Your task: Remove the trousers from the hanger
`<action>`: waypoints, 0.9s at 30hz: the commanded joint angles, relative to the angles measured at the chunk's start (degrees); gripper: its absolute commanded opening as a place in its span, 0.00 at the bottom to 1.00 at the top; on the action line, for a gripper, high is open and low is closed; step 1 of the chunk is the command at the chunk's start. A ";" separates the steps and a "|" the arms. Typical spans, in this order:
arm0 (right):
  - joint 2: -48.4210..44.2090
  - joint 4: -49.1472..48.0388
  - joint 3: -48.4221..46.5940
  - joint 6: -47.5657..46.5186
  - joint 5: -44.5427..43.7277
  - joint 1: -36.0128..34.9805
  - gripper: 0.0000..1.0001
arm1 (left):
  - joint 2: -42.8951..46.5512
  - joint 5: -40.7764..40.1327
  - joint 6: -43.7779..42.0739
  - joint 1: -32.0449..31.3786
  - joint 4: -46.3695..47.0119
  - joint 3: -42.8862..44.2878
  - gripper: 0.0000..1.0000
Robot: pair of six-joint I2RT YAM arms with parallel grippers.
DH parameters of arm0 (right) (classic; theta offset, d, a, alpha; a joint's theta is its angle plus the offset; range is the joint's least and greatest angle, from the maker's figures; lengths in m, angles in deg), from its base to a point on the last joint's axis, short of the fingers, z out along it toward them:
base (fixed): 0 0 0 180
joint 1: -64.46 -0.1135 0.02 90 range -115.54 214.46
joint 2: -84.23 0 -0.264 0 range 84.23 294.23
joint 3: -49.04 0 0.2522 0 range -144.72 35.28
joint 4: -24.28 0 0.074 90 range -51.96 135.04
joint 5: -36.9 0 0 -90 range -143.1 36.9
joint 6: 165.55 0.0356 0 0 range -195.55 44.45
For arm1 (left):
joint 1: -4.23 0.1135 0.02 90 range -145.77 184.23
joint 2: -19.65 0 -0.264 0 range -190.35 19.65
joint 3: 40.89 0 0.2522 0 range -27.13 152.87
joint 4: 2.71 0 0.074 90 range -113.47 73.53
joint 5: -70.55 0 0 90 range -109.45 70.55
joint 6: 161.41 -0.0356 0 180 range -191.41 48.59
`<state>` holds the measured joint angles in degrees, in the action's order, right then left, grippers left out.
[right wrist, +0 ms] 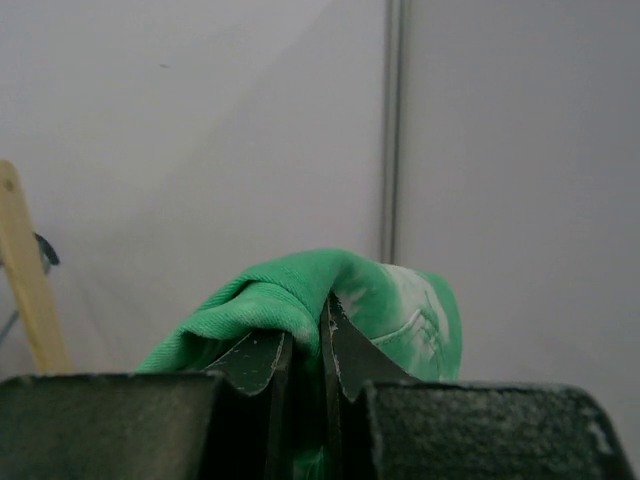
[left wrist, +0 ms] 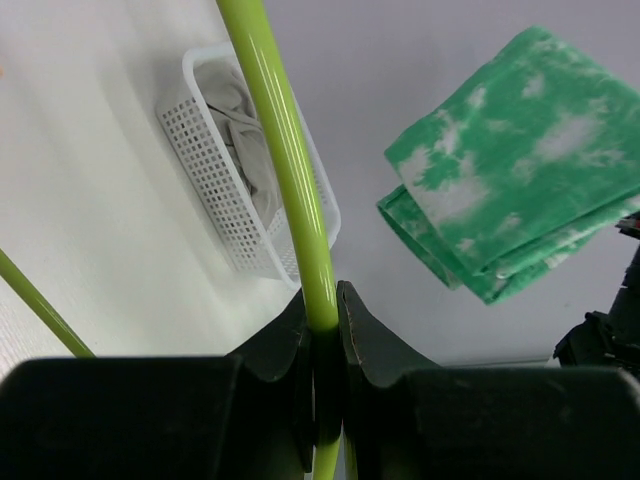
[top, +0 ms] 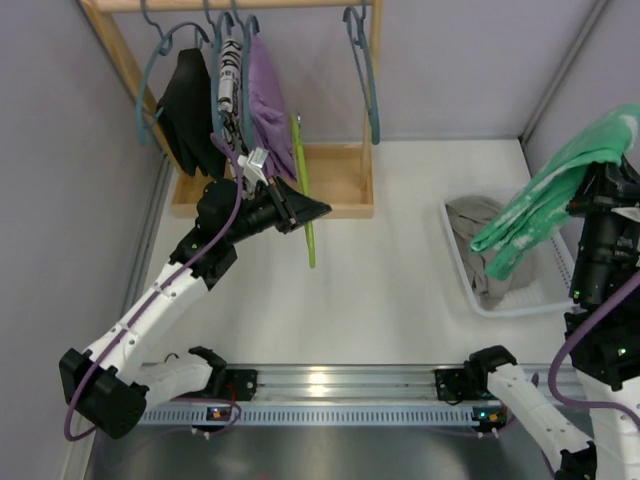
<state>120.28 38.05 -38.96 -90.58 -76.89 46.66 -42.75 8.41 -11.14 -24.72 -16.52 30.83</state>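
Since the trousers (top: 560, 180) hang clear of the hanger (top: 309, 245), the removal looks done.
My right gripper (right wrist: 322, 350) pinches them at three o'clock, above the basket (top: 458, 258); my left gripper (left wrist: 322, 322) clamps the bare hanger near the centre of the top view. Only setting both down is left, I judge.

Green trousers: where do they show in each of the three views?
Top external: green trousers at the far right, hanging above the white basket.
Left wrist: upper right, folded in mid-air, right of the green hanger; the basket is at upper left.
Right wrist: lower centre, pinched in the right tool; no basket.
Shared landmark: the basket, in the top external and left wrist views only.
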 commanded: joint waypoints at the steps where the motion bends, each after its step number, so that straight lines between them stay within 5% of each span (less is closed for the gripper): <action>1: -4.57 -2.56 2.86 -1.85 -5.56 3.99 0.00 | -0.18 0.53 -1.91 -0.23 4.36 2.60 0.00; 18: -14.52 2.28 25.19 -6.86 -17.34 14.37 0.00 | -0.01 -0.17 -1.47 -0.41 4.36 2.52 0.00; 27: -3.37 -7.12 36.52 -5.81 -11.90 14.38 0.00 | 0.07 1.94 -2.79 -0.76 4.36 2.34 0.00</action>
<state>112.28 41.59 -3.55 -97.26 -92.50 60.52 -44.25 8.95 -11.65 -25.14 -16.57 31.00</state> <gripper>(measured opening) 0.070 0.162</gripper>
